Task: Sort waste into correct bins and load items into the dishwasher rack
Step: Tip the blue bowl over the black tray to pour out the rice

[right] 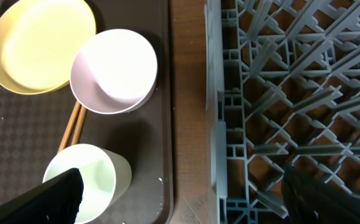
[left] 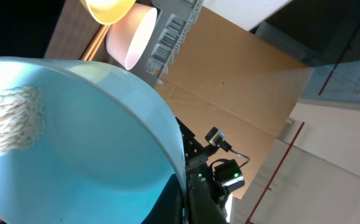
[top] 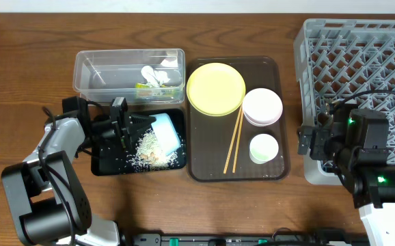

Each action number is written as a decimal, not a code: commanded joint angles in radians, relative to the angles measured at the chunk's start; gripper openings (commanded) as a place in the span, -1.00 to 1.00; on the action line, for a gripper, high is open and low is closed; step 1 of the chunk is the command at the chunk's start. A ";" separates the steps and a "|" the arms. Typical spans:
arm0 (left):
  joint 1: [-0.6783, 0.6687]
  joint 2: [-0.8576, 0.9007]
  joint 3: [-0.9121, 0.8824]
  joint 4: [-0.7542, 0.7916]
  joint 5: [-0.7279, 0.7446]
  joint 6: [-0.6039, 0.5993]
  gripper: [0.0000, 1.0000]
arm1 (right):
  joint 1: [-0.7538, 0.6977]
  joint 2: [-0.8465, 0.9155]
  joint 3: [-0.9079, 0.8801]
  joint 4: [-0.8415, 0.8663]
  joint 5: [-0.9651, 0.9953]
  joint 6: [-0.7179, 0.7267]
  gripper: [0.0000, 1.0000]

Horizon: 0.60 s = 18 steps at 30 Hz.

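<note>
Over the glossy black tray (top: 105,164), at the left of the surface, the left end effector (top: 141,126) is pressed together on the rim of the light blue bowl (top: 167,132), holding it tipped on its side. Loose rice scraps (top: 148,152) lie in a heap on the tray just below the bowl's mouth. The left wrist view shows more grains clinging to the bowl's inner wall, so the step in hand looks like emptying food waste into this bin.

Beside it, the clear tub (top: 91,72) already holds the crumpled tissue (top: 153,75) and the green-and-orange wrapper (top: 143,86).

On the brown tray (top: 208,160) wait the yellow plate (top: 215,89), the pinkish-white bowl (top: 262,106), the small white cup (top: 264,147) and the 2 chopsticks (top: 234,140).

The right end effector (top: 311,142) hangs spread wide and empty at the left edge of the grey dishwasher rack (top: 368,48), between rack and cup.

Next, the bowl probably needs a shake or steeper tilt to shed the stuck grains. It must then cross the brown tray to the rack, likely by a handover.
</note>
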State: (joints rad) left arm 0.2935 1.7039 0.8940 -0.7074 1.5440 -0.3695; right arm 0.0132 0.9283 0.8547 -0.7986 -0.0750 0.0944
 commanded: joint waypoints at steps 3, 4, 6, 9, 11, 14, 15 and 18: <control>0.009 -0.015 -0.006 0.119 0.029 0.192 -0.87 | 0.013 -0.005 0.018 -0.006 -0.004 0.002 0.98; 0.009 -0.015 -0.006 0.121 0.029 0.228 -0.87 | 0.013 -0.005 0.018 -0.006 -0.004 0.002 0.98; 0.009 -0.015 -0.006 0.122 0.027 0.222 -0.88 | 0.013 -0.005 0.018 -0.006 -0.004 0.002 0.99; 0.009 -0.015 -0.006 0.078 0.027 -0.010 -0.88 | 0.013 -0.005 0.018 -0.006 -0.004 0.002 0.98; 0.010 -0.015 -0.006 0.055 0.027 -0.127 -0.88 | 0.013 -0.005 0.018 -0.006 -0.004 0.002 0.98; 0.016 -0.015 -0.006 0.073 0.027 -0.125 -0.88 | 0.013 -0.005 0.018 -0.006 -0.004 0.002 0.98; 0.016 -0.015 -0.006 0.073 0.027 -0.118 -0.88 | 0.013 -0.005 0.018 -0.006 -0.004 0.002 0.99; 0.017 -0.015 -0.006 0.081 0.027 -0.119 -0.88 | 0.013 -0.005 0.018 -0.006 -0.004 0.002 0.99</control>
State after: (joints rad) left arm 0.3031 1.7039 0.8906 -0.6281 1.5459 -0.4534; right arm 0.0132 0.9283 0.8547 -0.8036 -0.0750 0.0944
